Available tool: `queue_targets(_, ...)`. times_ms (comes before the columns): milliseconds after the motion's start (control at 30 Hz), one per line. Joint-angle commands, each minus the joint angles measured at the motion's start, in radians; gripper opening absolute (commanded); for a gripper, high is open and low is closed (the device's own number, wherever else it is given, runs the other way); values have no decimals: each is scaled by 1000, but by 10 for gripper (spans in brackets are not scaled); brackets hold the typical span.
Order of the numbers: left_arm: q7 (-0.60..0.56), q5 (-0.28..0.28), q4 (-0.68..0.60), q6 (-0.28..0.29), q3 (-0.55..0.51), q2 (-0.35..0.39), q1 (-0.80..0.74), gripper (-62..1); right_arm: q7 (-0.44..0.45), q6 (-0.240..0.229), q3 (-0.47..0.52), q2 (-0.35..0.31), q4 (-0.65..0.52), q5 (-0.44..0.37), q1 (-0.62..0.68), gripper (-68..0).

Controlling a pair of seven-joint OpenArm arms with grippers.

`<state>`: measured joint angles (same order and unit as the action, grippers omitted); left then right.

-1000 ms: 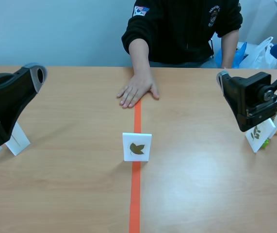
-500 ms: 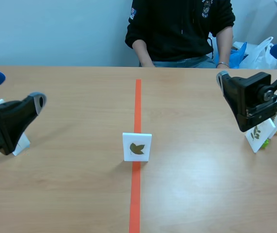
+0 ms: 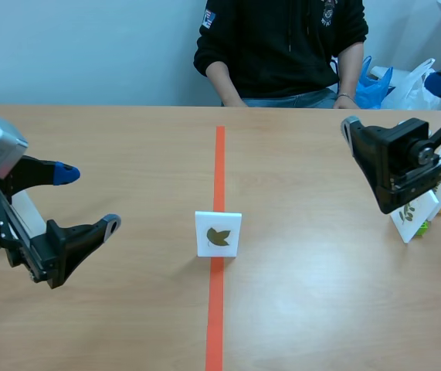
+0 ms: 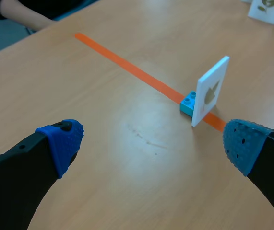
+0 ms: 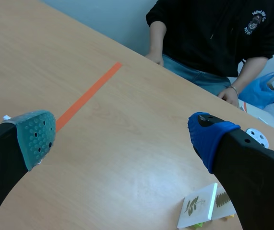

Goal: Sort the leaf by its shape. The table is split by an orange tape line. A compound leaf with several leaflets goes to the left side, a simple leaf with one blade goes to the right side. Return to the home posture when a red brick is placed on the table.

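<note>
The leaf card (image 3: 218,233) stands upright on the orange tape line (image 3: 215,325) in the middle of the table (image 3: 320,309), a small white square printed with a dark olive leaf. The leaf reads as a single lobed blade, though it is too small to be sure of its outline. From the left wrist view the card (image 4: 212,91) is seen nearly edge-on, so the print is hard to make out. That view also shows a blue brick (image 4: 188,103) touching the card's foot on its back side; the scene view hides the brick behind the card. The left gripper (image 3: 87,199) hangs low on the left half of the table, fingers spread wide with nothing between them, the card ahead of it and apart. The right gripper (image 3: 400,104) is raised over the right edge, its fingers likewise wide apart and empty. Beneath it stands a white card with a many-leaflet sprig (image 3: 413,213), partly covered by the arm. Another white card (image 3: 24,214) shows behind the left arm, mostly hidden. A person in a black top (image 3: 282,39) sits across the table, with blue and white plastic bags (image 3: 390,83) beside them.
</note>
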<state>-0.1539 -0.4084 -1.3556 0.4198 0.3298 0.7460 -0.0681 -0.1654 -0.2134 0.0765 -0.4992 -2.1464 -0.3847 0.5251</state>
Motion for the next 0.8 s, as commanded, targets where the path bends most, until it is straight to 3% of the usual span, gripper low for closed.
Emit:
queue_targets(0,-15,-13,6,-3,38,6,61,14,14,6,3,-13,1,-3,-5,-111)
queue_targets(200,-34,-2,126,-2,268,-10,254,14,14,6,3,-13,1,-3,-5,-111)
queue_targets(300,-40,34,179,-2,375,-35,336,14,15,6,3,-13,1,-3,-5,-111)
queue_targets(433,-41,36,253,-2,488,-81,425,14,16,5,3,-13,1,-3,-5,-111)
queue_targets(567,-41,41,334,-5,574,-142,500,14,19,4,3,-13,1,-3,-5,-111)
queue_targets(667,-53,87,396,-6,609,-198,538,14,19,4,3,-13,1,-3,-5,-111)
queue_targets(767,-68,95,463,-10,625,-251,564,14,19,4,3,-13,1,-3,-5,-111)
